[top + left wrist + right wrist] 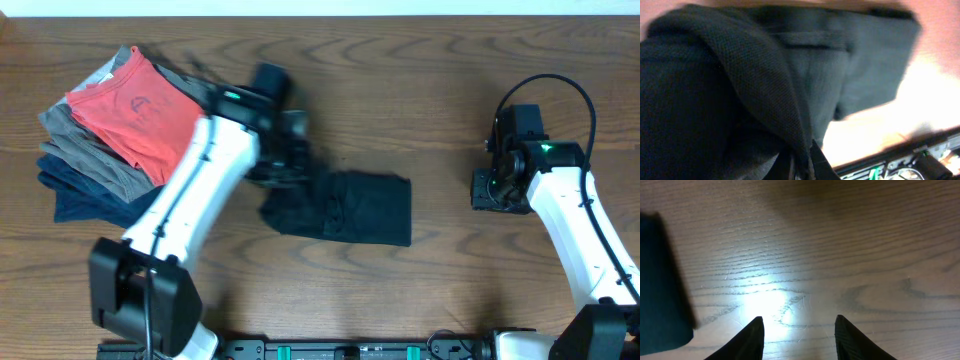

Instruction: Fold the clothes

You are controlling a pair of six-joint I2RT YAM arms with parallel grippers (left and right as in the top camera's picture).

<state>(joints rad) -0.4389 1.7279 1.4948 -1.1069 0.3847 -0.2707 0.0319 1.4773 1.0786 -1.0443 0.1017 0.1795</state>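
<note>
The black shirt (350,208) lies partly folded at the middle of the table. My left gripper (285,165) is at its left end, shut on a raised fold of the black fabric (760,90), which fills the left wrist view. My right gripper (490,190) is open and empty over bare wood to the right of the shirt; its two fingertips (799,322) frame the table, and the shirt's edge (660,285) shows at the far left. No logo or lettering shows on the black shirt.
A stack of folded garments sits at the back left: a red tee (135,110) on top, grey (85,150) and navy (85,195) ones beneath. The robot base rail (350,350) runs along the front edge.
</note>
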